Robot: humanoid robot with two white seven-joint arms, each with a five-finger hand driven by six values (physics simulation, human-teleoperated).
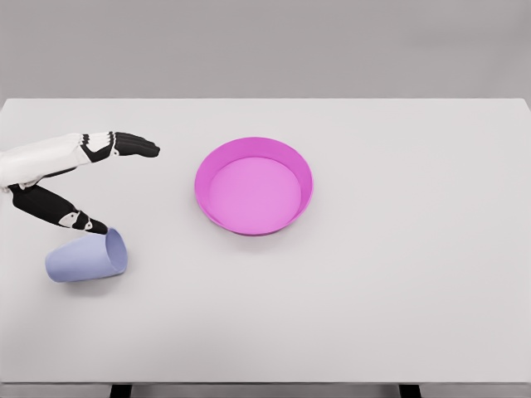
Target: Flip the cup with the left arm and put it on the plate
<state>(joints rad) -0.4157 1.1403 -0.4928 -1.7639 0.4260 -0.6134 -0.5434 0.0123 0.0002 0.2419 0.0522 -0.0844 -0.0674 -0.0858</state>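
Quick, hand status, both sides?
Left hand: open, fingers spread above the cup, holding nothing.
Right hand: not in view.

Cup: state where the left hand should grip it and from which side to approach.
Grip the cup around its side wall, coming from above and behind. It lies on its side, mouth toward the plate; the left hand, fingers spread, hovers just behind it.

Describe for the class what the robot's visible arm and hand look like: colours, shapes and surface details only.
Only the left hand shows, entering from the left edge. Its back and wrist are clad in smooth white shell panels. The fingers and thumb are black and segmented, with small white plates at the joints, tapering to rounded tips. No cables or markings are visible. The right arm is out of view.
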